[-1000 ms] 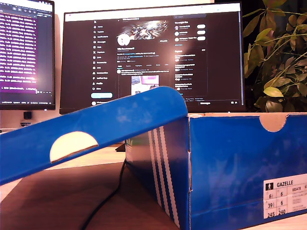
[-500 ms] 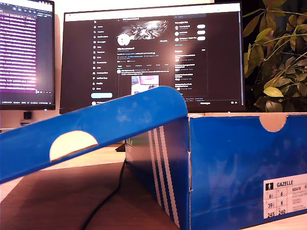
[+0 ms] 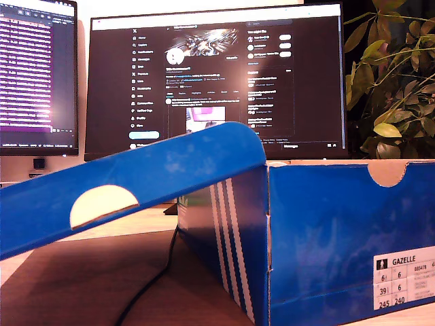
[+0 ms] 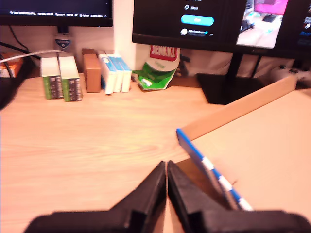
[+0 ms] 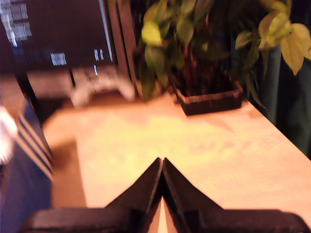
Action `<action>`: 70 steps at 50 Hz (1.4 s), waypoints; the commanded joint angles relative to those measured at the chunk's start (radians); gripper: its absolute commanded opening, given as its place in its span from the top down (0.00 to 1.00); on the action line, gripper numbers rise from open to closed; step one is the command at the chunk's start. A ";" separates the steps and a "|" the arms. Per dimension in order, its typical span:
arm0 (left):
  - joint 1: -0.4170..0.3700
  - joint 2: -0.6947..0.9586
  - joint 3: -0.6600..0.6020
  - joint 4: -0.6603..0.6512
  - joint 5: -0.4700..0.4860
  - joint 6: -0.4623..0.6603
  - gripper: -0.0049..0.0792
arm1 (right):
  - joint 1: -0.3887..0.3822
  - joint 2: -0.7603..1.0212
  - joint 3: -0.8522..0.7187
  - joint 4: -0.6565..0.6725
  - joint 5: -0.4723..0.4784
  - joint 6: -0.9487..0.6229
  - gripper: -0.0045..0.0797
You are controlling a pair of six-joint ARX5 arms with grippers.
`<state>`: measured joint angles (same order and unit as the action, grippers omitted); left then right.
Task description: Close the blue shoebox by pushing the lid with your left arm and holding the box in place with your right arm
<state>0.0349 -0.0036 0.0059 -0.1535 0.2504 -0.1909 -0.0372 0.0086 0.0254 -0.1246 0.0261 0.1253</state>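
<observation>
The blue shoebox [image 3: 340, 238] stands on the desk, white stripes on its side and a size label low on its end. Its lid [image 3: 129, 183] is open, sloping down toward the exterior view's left.

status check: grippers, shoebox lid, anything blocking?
My first gripper shut, beside the lid. My second gripper shut, empty. Lid open, slanting off the shoebox. Black cable beneath lid.

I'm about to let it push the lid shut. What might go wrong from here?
The lid hangs open, sloping off the box, so a push may slide the box; my second gripper touches nothing. A black cable runs beside the box and could snag. My first gripper is shut near the lid's edge.
</observation>
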 commanded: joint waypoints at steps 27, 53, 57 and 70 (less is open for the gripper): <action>-0.003 0.088 0.197 -0.075 0.135 -0.150 0.96 | 0.004 0.074 0.266 -0.071 -0.083 0.042 0.96; -0.002 0.559 0.338 -0.169 0.245 -0.150 0.96 | 0.004 0.598 0.448 -0.092 -0.274 -0.081 0.96; -0.002 0.645 0.348 -0.180 0.253 -0.149 0.96 | 0.005 0.682 0.473 -0.077 -0.293 -0.081 0.96; -0.002 0.883 0.350 -0.182 0.287 -0.149 0.96 | 0.006 0.884 0.525 0.013 -0.369 -0.101 0.96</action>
<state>0.0349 0.8524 0.3611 -0.3393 0.5274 -0.3386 -0.0372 0.8734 0.5209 -0.1326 -0.3344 0.0277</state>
